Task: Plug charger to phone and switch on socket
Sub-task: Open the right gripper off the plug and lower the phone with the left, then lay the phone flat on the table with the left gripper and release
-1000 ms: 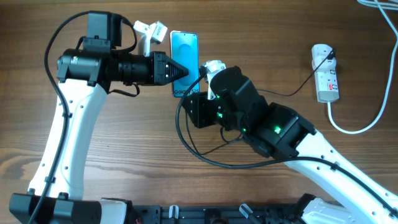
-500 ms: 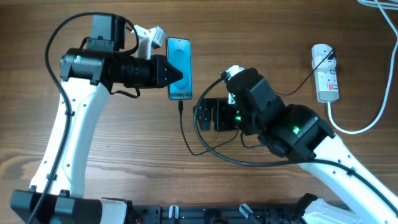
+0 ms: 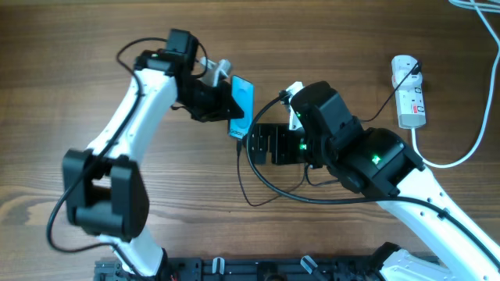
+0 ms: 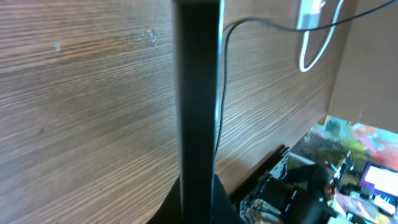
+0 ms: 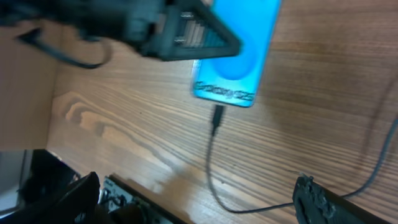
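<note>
- The phone (image 3: 244, 100) sits just toward 12 o'clock from the middle of the table (image 3: 195, 226) in the overhead view. It is held up in the air, screen cyan-blue, with the lettered end pointing toward 6 o'clock.
- The left wrist view shows it edge-on, as a dark upright bar.
- The left gripper (image 3: 234, 109) comes in from 9 o'clock with its fingers clamped narrow on the phone's faces.
- The charger (image 5: 209, 162) is a thin black cable. Its plug (image 5: 217, 117) meets the bottom edge of the phone in the right wrist view. Cannot tell whether it is fully seated.
- From the plug the cable drops toward 6 o'clock and loops over the wood.
- The right gripper (image 3: 254, 144) is at 5 o'clock from the phone, just beside the plug, with its fingers spread wide and holding nothing. The cable runs below them.
- The socket (image 3: 411, 97) lies flat toward 3 o'clock, well apart from the phone and near the table edge, with a black plug in its 12 o'clock end. Switch position: cannot tell.
- A white lead (image 3: 441, 165) leaves the socket at 6 o'clock and curves toward 3 o'clock.
</note>
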Motion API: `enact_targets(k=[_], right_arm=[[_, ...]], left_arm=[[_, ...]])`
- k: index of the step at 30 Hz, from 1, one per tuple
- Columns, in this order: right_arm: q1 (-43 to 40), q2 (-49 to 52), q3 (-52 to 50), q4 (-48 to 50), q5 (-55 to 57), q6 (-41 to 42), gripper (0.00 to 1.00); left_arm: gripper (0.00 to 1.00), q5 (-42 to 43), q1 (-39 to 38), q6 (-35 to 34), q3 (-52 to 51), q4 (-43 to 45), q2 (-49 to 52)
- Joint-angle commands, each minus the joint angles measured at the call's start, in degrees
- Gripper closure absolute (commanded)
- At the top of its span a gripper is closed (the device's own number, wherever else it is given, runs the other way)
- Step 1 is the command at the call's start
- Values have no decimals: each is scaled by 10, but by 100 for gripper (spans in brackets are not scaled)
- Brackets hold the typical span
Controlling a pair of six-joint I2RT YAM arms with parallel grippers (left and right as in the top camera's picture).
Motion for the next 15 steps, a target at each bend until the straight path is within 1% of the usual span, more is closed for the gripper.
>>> enact_targets(k=[1,7,8,15], right_arm=[[-2,-9,13,0,-23,6,0],[-2,-9,12,-5,-29,6,0],[-2,-9,12,-5,-29,6,0],[-2,-9,12,-5,-29,5,1]], left_arm=[[96,16,-18,0,-1,25,40],[96,16,-20,0,-1,82,80],[96,15,-20,-9,-1,91,86],[96,-8,-20,-14,-1,102,119]])
